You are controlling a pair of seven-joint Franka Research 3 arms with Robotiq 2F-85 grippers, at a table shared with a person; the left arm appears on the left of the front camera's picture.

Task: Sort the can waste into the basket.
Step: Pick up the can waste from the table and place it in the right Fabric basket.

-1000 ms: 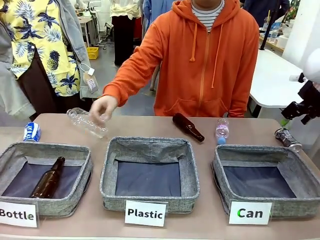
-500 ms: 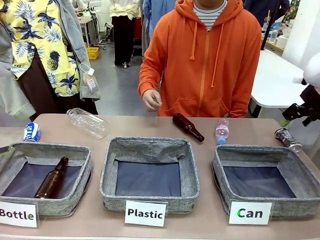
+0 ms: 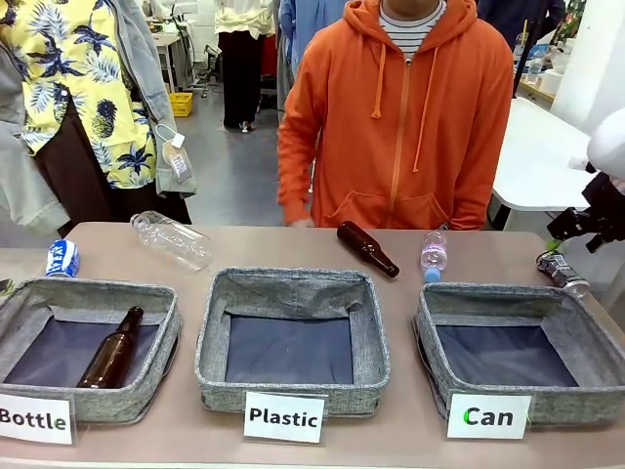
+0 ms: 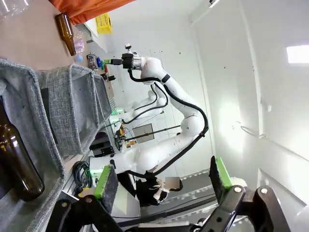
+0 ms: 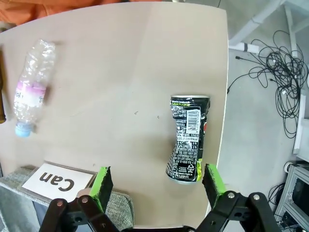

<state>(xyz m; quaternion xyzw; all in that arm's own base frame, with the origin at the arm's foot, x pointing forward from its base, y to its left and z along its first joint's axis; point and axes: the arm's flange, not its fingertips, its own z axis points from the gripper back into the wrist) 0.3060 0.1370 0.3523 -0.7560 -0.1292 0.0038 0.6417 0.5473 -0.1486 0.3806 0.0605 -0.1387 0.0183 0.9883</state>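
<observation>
Dark silvery crushed drink can with black-and-white print lay on its side near the edge of the beige table, just beyond the far right corner of the low grey woven-fabric basket carded "Can". Small blue-and-white crushed can lay well apart at far left.

Right gripper hovered over the dark can, jaws apart, empty. The can sat nearer one green pad than centred. Left gripper was likewise apart and empty.

Judged: thin metal, light, smooth and somewhat slippery, and liable to buckle further under a hard squeeze. The pinched waist, taken across its width, offered the best hold. The basket walls looked soft, its lining dark.
</observation>
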